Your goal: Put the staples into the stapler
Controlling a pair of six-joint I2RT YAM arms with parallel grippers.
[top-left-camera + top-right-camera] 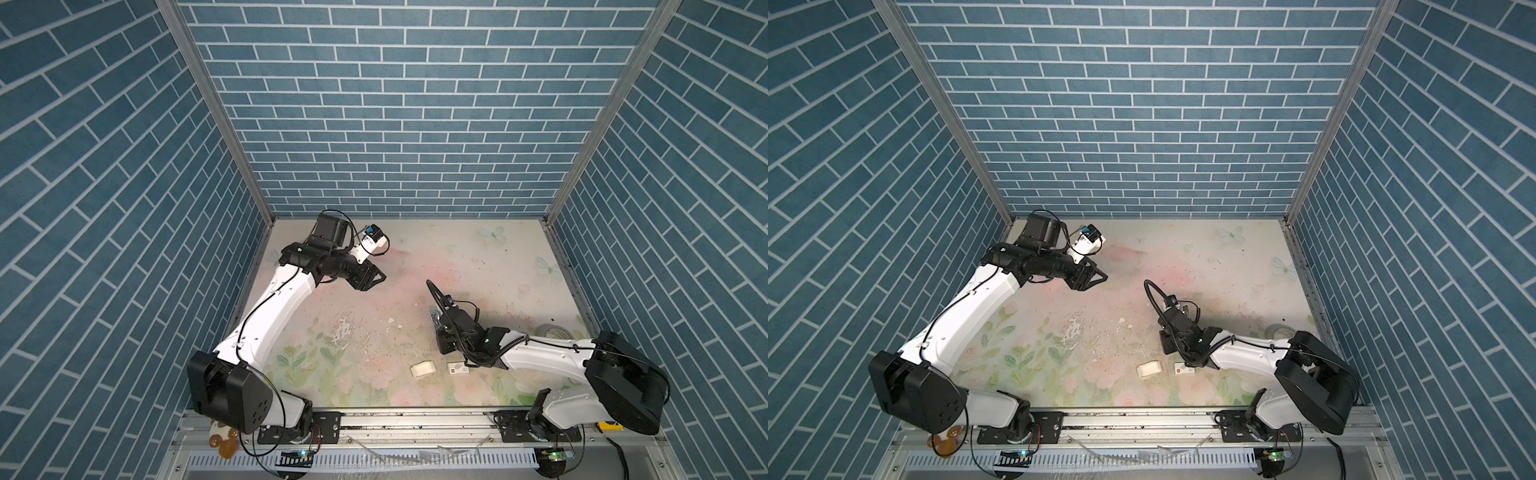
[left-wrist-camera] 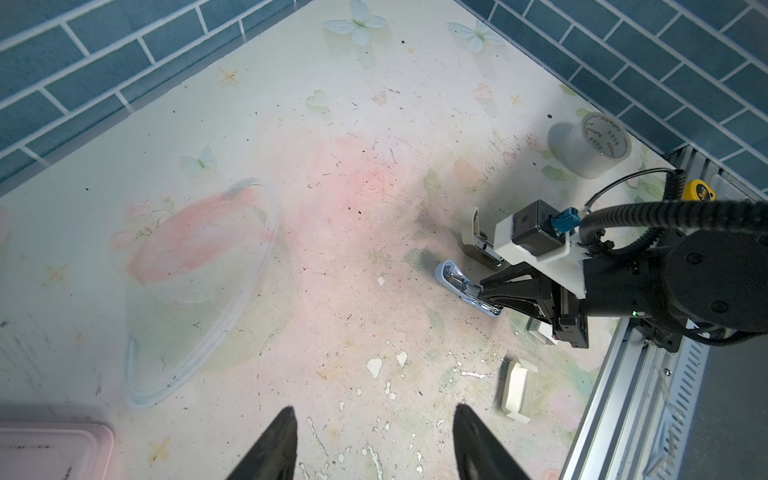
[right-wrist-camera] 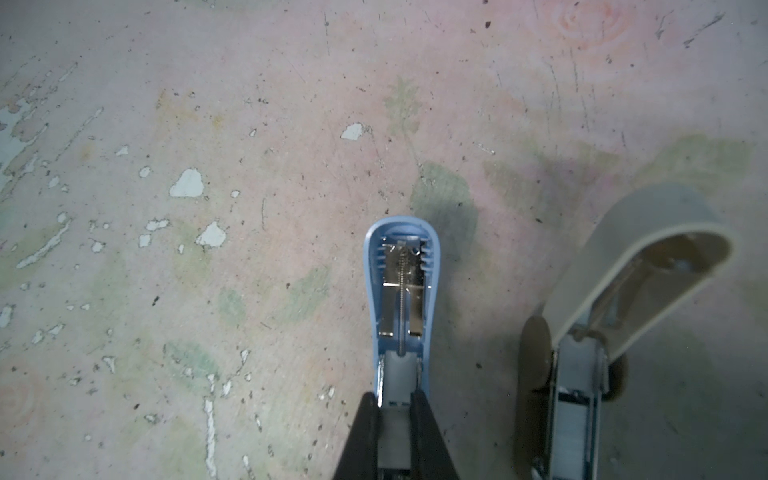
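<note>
A blue stapler [image 3: 401,291] lies folded open on the mat, its metal spring showing; it also shows in the left wrist view [image 2: 455,280] and in a top view [image 1: 434,318]. My right gripper [image 3: 395,399] is shut on a silvery-grey strip, the staples [image 3: 394,432], lying along the stapler's channel. A beige stapler [image 3: 636,270] stands open beside it. The white card tray [image 1: 423,368] and the red-marked sleeve [image 1: 457,368] lie near the front. My left gripper [image 2: 375,409] hangs open and empty above the back left of the table [image 1: 376,280].
A grey tape roll [image 2: 590,145] stands near the right wall, behind the right arm [image 1: 552,332]. A yellow tape measure [image 2: 700,191] sits on the front rail. A pink tray corner [image 2: 54,449] shows under the left wrist. Blue brick walls enclose three sides.
</note>
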